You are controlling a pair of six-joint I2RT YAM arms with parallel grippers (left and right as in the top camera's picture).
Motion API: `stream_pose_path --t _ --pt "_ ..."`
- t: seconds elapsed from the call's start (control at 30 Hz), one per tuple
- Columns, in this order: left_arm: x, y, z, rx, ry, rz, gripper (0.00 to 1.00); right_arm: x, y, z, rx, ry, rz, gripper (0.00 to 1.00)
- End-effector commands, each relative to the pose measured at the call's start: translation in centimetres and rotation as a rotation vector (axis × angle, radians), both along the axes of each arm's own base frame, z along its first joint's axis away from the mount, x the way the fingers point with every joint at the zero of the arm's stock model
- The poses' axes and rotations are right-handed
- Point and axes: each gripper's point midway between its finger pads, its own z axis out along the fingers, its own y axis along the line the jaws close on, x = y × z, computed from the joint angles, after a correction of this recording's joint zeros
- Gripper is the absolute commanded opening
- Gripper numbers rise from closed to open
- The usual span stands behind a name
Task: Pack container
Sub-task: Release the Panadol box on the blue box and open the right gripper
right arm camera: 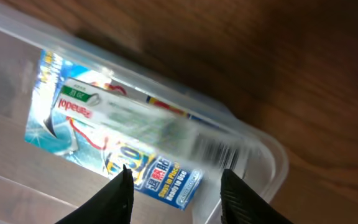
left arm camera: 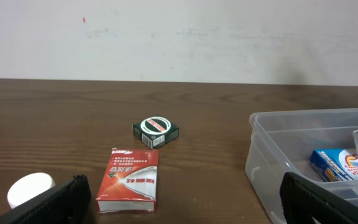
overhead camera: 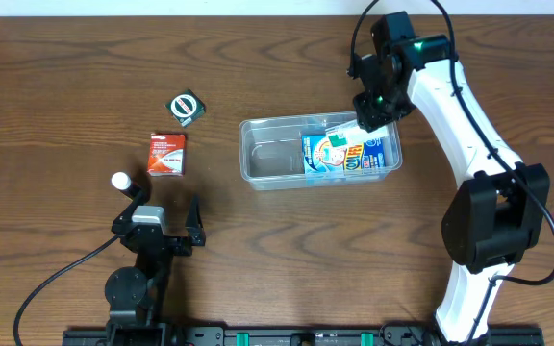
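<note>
At the far left a white round cap [overhead camera: 120, 180] lay just beside your left gripper [overhead camera: 164, 207], which was held above the table [overhead camera: 46, 77] with its jaws wide apart and nothing in them. Ahead of it lay a red packet [left arm camera: 129, 188], and beyond that a small green-and-black box [left arm camera: 156, 130], both outside the tub and apart from each other. The container [overhead camera: 272, 159] sat at mid-table to their right, its left half bare, a blue box [overhead camera: 327, 159] in its right half and a white-and-green carton [right arm camera: 135, 118] lying slantwise across that. Your right gripper [right arm camera: 176, 186] hung over the container's right end, above the carton, its fingers apart and, as far as the blurred wrist view told, closed on nothing. The step looked like setting the carton down. To finish it well you wanted to rise straight up, fingers wide and clear of the rim, so the carton was not dragged off the blue box.
</note>
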Motion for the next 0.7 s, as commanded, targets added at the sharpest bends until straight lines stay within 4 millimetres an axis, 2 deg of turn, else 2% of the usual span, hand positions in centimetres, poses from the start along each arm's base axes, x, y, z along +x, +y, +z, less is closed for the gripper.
stream_pose_path --t 0.0,0.13,0.23,0.53,0.67 --pt "-0.1 0.0 -1.6 0.006 0.047 -0.002 0.98 -1.0 -0.7 -1.5 -0.007 0.042 -0.001 0.44" --pt "-0.1 0.0 -1.6 0.006 0.047 -0.002 0.98 -1.7 -0.4 -2.8 0.011 0.068 0.002 0.42" --pt "-0.1 0.0 -1.6 0.006 0.047 -0.002 0.98 -1.7 -0.3 -2.8 0.013 0.068 -0.001 0.38" --pt "-0.1 0.0 -1.6 0.006 0.047 -0.001 0.98 -1.1 1.2 -0.4 0.071 0.036 0.02 0.32" --pt "-0.1 0.0 -1.6 0.006 0.047 -0.001 0.98 -1.3 2.0 1.5 0.085 0.012 0.039 0.31"
